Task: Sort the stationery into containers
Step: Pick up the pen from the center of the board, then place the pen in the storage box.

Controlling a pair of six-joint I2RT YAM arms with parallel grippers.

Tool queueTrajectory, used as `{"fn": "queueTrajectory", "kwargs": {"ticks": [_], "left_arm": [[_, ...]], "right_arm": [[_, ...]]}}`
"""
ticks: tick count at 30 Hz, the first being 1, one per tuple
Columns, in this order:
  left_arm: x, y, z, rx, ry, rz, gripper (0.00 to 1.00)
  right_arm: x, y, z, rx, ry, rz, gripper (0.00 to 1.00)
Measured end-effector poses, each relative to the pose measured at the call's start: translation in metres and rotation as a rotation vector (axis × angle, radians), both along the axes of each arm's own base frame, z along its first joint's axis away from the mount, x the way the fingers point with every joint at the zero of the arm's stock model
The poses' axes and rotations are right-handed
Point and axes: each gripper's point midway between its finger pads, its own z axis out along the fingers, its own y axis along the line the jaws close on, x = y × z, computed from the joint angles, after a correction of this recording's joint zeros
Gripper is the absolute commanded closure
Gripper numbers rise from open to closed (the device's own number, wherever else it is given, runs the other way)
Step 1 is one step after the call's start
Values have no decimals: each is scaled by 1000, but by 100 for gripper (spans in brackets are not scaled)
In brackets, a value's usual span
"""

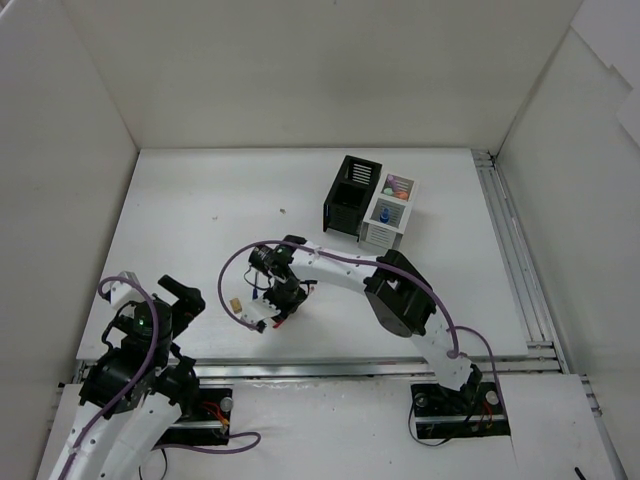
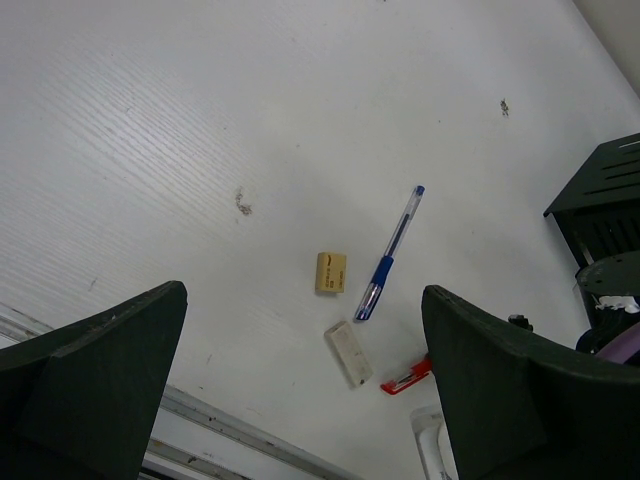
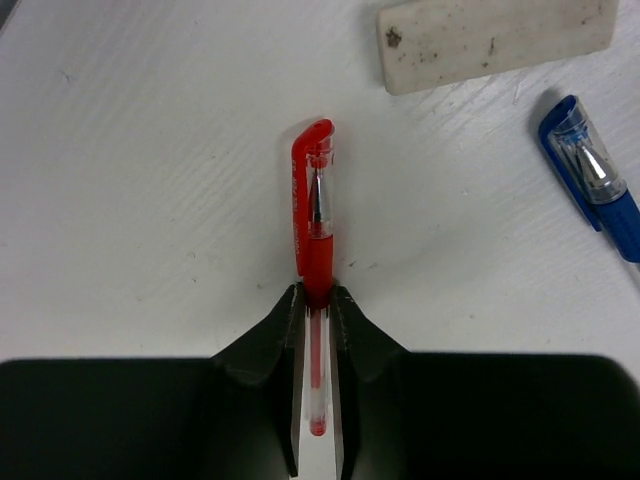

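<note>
On table (image 3: 150, 150), right hand (image 3: 317, 300) (clamped) half-hides red pen (image 3: 312, 200).

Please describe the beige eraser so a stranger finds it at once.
On the white table, look near its front edge, beside the right end effector. The beige eraser lies leftmost there: a short yellowish block, unlike the longer white eraser and the thin blue pen.

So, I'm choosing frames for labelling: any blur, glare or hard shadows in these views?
Top external: even light, no glare, but the items by the right pincer are too small to read. Left wrist: blue pen crisp, only faint shadows. Right wrist: red pen sharp with a soft shadow; the black fingers show almost no detail.
</note>
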Motion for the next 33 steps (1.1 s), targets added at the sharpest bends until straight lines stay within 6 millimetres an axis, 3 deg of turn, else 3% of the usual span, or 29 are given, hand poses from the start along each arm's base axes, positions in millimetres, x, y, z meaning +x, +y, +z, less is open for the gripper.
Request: {"fn": "queueTrajectory", "kwargs": {"ticks": [10, 16, 20, 24, 28, 30, 33], "left_arm": [[0, 0, 1, -1, -5, 0, 0], [0, -1, 1, 6, -6, -18, 0], [4, -6, 1, 18, 7, -50, 0], [13, -16, 0, 34, 29, -97, 0], [24, -28, -2, 57, 55, -167, 0], [30, -33, -4, 69, 74, -192, 0], [38, -39, -5, 92, 111, -221, 0]], "right_arm": [[0, 7, 4, 64, 107, -107, 100], [35, 2, 14, 215, 133, -290, 100], [72, -15, 60, 419, 79, -502, 100], [125, -31, 140, 783, -37, -763, 100], [175, -54, 207, 1061, -105, -1000, 100], [198, -64, 226, 1159, -119, -1092, 100], [229, -80, 233, 1249, -116, -1215, 100]]}}
